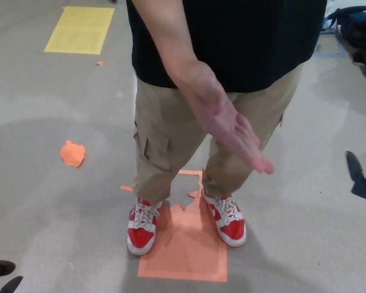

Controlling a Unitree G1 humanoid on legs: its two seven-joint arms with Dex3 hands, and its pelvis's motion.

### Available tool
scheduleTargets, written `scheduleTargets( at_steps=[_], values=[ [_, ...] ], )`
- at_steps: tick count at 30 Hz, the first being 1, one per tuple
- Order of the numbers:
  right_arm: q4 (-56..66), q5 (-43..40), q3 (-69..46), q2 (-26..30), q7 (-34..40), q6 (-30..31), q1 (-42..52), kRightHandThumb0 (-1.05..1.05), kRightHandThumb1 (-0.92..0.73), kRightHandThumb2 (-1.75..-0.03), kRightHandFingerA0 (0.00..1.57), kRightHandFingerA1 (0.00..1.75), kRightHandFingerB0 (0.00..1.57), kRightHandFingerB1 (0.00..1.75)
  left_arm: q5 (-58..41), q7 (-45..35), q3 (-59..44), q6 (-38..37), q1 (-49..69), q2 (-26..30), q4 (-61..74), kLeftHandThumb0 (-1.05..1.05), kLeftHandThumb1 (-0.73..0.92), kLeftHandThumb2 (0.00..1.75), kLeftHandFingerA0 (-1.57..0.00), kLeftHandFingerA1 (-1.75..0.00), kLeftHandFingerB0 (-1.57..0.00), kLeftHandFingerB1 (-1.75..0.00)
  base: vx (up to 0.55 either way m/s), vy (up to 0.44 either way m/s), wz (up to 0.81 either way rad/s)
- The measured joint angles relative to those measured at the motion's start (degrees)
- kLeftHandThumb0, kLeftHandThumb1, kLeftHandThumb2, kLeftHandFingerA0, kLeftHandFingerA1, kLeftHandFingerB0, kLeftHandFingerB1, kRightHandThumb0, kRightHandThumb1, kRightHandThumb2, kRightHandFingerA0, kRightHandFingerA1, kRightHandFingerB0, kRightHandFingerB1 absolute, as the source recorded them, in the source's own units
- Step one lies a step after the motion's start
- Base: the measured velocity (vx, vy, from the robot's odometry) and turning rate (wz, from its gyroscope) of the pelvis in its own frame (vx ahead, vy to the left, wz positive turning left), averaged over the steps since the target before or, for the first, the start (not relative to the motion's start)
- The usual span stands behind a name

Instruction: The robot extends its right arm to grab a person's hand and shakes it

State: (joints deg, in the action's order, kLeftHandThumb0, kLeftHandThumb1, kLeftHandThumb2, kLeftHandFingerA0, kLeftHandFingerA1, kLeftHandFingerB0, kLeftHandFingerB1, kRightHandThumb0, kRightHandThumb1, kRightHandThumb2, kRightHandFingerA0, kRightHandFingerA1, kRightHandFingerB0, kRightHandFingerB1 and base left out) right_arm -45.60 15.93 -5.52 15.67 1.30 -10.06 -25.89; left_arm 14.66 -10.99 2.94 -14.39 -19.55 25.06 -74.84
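A person in a black shirt and tan trousers stands facing me. The person's hand is held out flat, palm up, fingers pointing down to the right, with nothing touching it. Only the black fingers of my right hand show at the picture's right edge. They are spread, hold nothing, and sit well to the right of the person's hand. A small dark part of my left hand shows in the bottom left corner.
The person's red and white shoes stand on an orange floor square. An orange scrap lies on the grey floor at left, a yellow square at far left. Dark bags sit at the top right.
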Motion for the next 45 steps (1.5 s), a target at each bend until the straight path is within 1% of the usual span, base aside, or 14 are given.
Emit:
scheduleTargets(
  at_steps=[5, 6, 9, 11, 14, 18, 19, 23, 27, 30, 32, 34, 40, 45],
  values=[
    [-5.3, -0.4, 1.2, 1.0, 0.0, -0.3, -0.2, -0.93, -0.79, -1.10, 0.00, 0.09, 0.00, 0.04, 0.0, -0.2, 0.0, 0.0, 0.0, 0.0, 0.0, -0.76, 0.92, 0.68, -0.25, -0.31, -0.20, -0.29, 0.00, 0.000, 0.00],
    [-6.3, -0.3, 1.4, 1.0, 0.0, -0.3, -0.2, -0.79, -0.88, -0.67, 0.00, 0.04, 0.00, 0.00, 0.0, -0.3, 0.0, 0.0, 0.0, 0.0, 0.0, -0.75, 0.92, 0.70, -0.25, -0.31, -0.20, -0.29, 0.00, 0.000, 0.00],
    [-11.0, -0.4, 2.5, 1.5, -0.7, 0.1, -0.9, -0.92, -0.78, -1.10, 0.00, 0.09, 0.00, 0.04, 0.1, -0.3, 0.5, 0.0, 0.0, -0.1, 0.0, -0.74, 0.92, 0.70, -0.24, -0.31, -0.19, -0.29, 0.00, 0.000, 0.00],
    [-15.6, -0.3, 3.8, 1.8, -1.6, 0.9, -1.4, -0.81, -0.88, -0.66, 0.00, 0.04, 0.00, 0.01, 0.2, -0.3, 0.9, 0.0, -0.1, -0.2, 0.0, -0.76, 0.92, 0.70, -0.23, -0.31, -0.19, -0.29, 0.00, 0.000, 0.00],
    [-19.9, -0.4, 4.8, 2.2, -3.1, 1.6, -1.6, -0.83, -0.82, -1.10, 0.00, 0.12, 0.00, 0.10, 0.2, -0.2, 1.2, 0.0, -0.2, -0.4, 0.0, -0.76, 0.92, 0.70, -0.23, -0.31, -0.19, -0.29, 0.00, 0.000, 0.00],
    [-25.2, -0.8, 5.0, 2.4, -7.1, 2.8, -0.6, -0.73, -0.92, -0.74, 0.00, 0.00, 0.00, 0.00, 0.3, -0.1, 1.9, 0.0, 0.5, -1.0, 0.0, -0.81, 0.91, 0.72, -0.25, -0.32, -0.18, -0.29, 0.00, 0.000, 0.00],
    [-25.8, -0.9, 4.9, 2.4, -8.0, 3.1, -0.2, -0.90, -0.91, -1.15, 0.00, 0.06, 0.00, 0.04, 0.4, -0.1, 2.2, -0.1, 0.8, -1.1, 0.0, -0.76, 0.92, 0.69, -0.29, -0.33, -0.23, -0.30, 0.00, 0.000, 0.00],
    [-28.2, -1.8, 4.3, 2.5, -12.1, 4.4, 2.4, -0.79, -0.79, -1.15, 0.00, 0.22, 0.00, 0.22, 0.6, 0.2, 2.8, -0.2, 2.5, -1.7, 0.0, -0.74, 0.92, 0.70, -0.24, -0.32, -0.19, -0.29, 0.00, 0.000, 0.00],
    [-30.9, -3.0, 3.0, 3.1, -16.4, 8.3, 6.8, -0.78, -0.92, -0.72, 0.00, 0.13, 0.00, 0.13, 0.9, 0.5, 3.9, -0.5, 5.2, -3.0, -0.1, -0.78, 0.92, 0.69, -0.21, -0.32, -0.15, -0.28, 0.00, 0.000, 0.00],
    [-31.8, -4.0, 1.6, 3.6, -18.6, 10.6, 9.5, -0.80, -0.76, -1.13, 0.00, 0.24, 0.00, 0.21, 1.0, 0.5, 4.7, -0.6, 6.2, -3.3, -0.1, -0.77, 0.92, 0.68, -0.27, -0.32, -0.21, -0.29, 0.00, 0.000, 0.00],
    [-32.0, -4.1, 1.7, 3.9, -19.3, 12.0, 10.4, -0.84, -0.76, -0.94, 0.03, 0.22, 0.00, 0.18, 1.0, 0.8, 4.8, -0.6, 6.5, -3.7, -0.1, -0.35, 0.53, 1.11, 0.00, -0.47, 0.00, -0.47, 0.00, 0.000, 0.00],
    [-32.0, -4.4, 1.6, 4.0, -19.7, 13.3, 10.9, -0.79, -0.92, -0.68, 0.01, 0.24, 0.00, 0.21, 1.0, 1.1, 5.1, -0.6, 6.5, -4.1, 0.0, -0.76, 0.92, 0.69, -0.22, -0.32, -0.15, -0.28, 0.00, 0.000, 0.00],
    [-31.9, -5.2, 1.1, 4.3, -20.1, 16.0, 11.7, -0.78, -0.91, -0.69, 0.01, 0.21, 0.01, 0.23, 1.2, 1.5, 5.9, -0.6, 6.8, -4.9, 0.1, -0.75, 0.92, 0.69, -0.24, -0.32, -0.19, -0.29, 0.00, 0.000, 0.00],
    [-31.6, -5.0, 2.4, 4.3, -20.3, 17.0, 11.2, -0.81, -0.78, -1.13, 0.00, 0.22, 0.00, 0.18, 1.5, 2.0, 6.3, -0.6, 6.5, -4.9, 0.1, -0.76, 0.92, 0.71, -0.28, -0.33, -0.22, -0.30, 0.00, 0.000, 0.00]
  ],
)
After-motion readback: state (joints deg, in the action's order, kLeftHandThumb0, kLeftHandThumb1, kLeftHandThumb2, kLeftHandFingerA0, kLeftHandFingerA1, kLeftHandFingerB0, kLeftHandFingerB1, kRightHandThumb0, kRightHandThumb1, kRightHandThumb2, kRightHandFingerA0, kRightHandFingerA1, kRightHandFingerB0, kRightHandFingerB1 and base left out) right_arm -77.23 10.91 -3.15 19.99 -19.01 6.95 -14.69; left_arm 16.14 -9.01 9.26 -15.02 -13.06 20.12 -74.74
